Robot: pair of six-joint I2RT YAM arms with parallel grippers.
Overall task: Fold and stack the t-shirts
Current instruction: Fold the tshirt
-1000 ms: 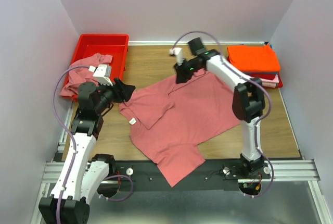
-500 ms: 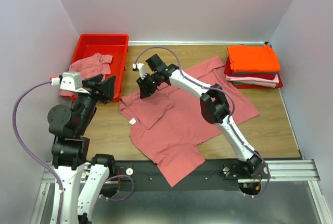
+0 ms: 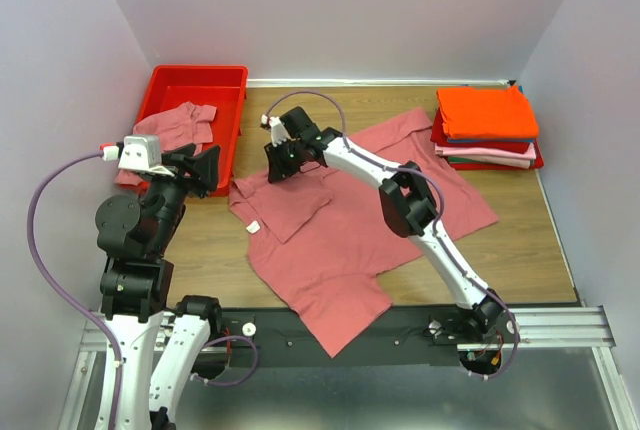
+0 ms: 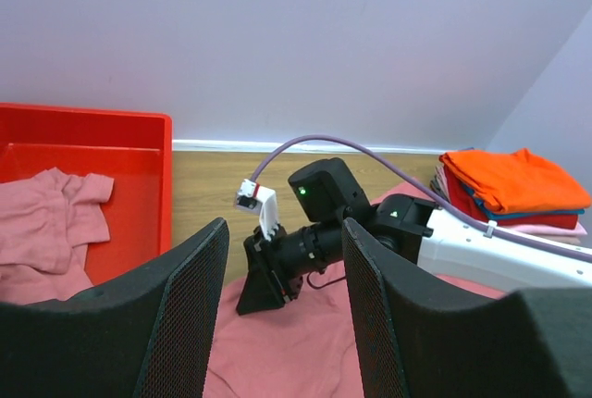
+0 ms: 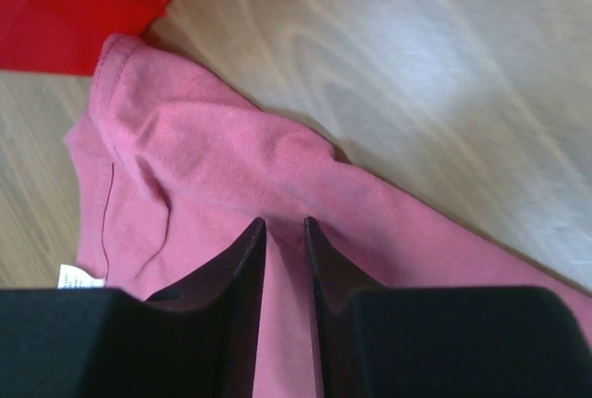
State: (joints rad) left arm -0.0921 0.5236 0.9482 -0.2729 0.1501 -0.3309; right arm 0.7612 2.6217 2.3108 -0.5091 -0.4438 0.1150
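Observation:
A large dusty rose-pink t-shirt (image 3: 340, 240) lies spread on the wooden table, its left part folded over, with a white neck tag (image 3: 254, 230) showing. My right gripper (image 3: 275, 172) is down on the far edge of that folded part. In the right wrist view its fingertips (image 5: 282, 224) press on the pink cloth (image 5: 231, 157), a narrow gap between the jaws with cloth showing in it. My left gripper (image 3: 210, 165) hangs raised at the shirt's left, open and empty (image 4: 285, 227), looking at the right gripper (image 4: 257, 298). Folded t-shirts, orange on top (image 3: 485, 110), are stacked at the far right.
A red bin (image 3: 195, 80) stands at the far left with another pink t-shirt (image 3: 170, 130) draped over its near rim. The folded stack (image 4: 504, 176) sits against the right wall. Bare wood (image 3: 540, 250) shows at the near right.
My right arm swung left from the shirt's upper middle to the folded part's far edge. My left arm lifted and drew back from the shirt's left edge toward the bin.

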